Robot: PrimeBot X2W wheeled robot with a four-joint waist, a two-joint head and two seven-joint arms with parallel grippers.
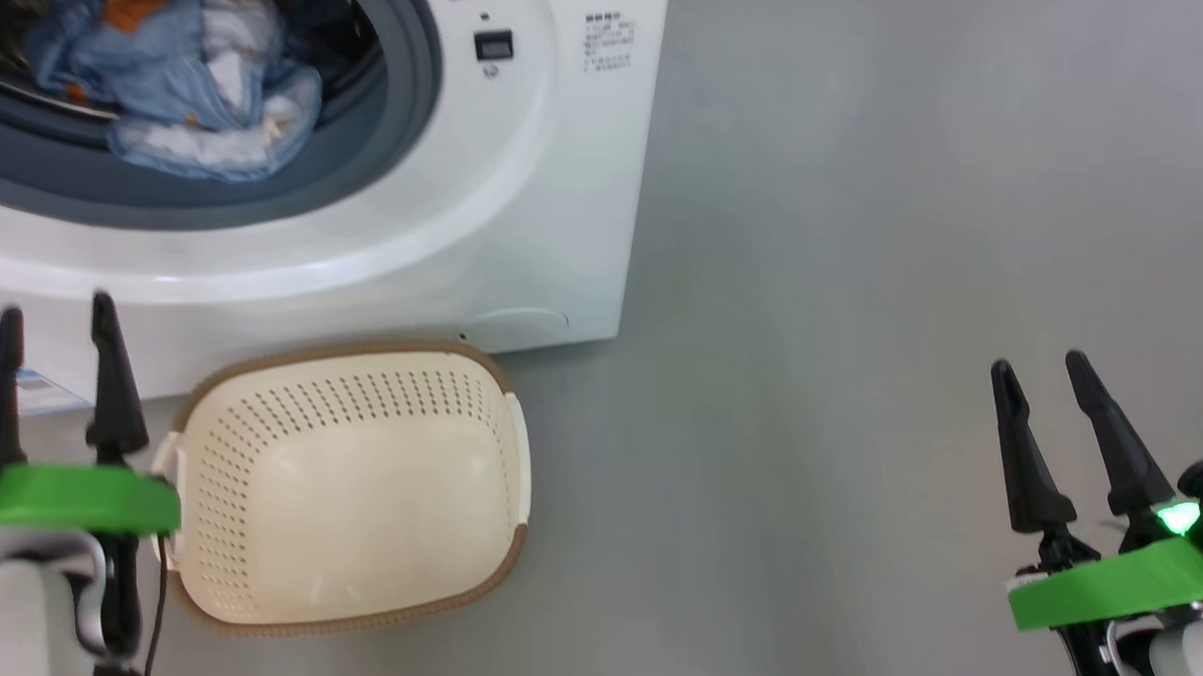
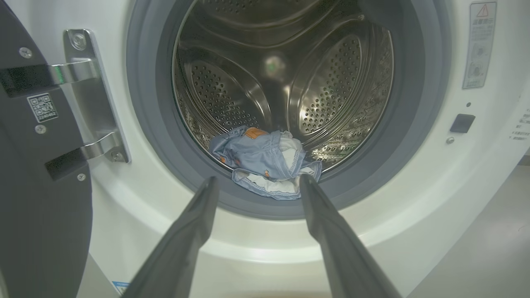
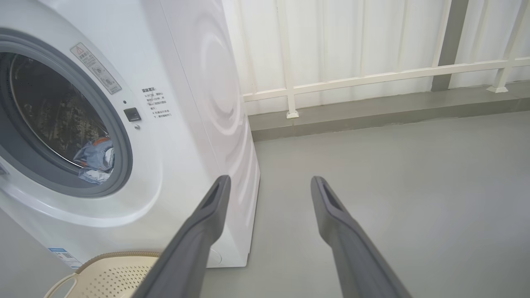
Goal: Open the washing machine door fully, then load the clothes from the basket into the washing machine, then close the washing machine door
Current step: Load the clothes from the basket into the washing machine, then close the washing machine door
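We reckon our open, empty left gripper (image 2: 258, 179) takes the closing, since the door (image 2: 41, 207) stands swung wide just to its left, well apart from our open right gripper (image 1: 1039, 361).

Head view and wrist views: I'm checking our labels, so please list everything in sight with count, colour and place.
washing machine: one, white, on the floor
washing machine door: one, black, swung open
drum: one, steel, inside the machine
seal: one, grey, ringing the opening
clothes: one bundle, light blue, orange-brown and cream, at the drum's front, edge draped on the seal
basket: one, cream with brown rim, on the floor before the machine
floor: grey, all around
railing: one, white, beyond the machine
left end effector: one, dark fingers, open, facing the drum
right end effector: one, dark fingers, open, above the floor
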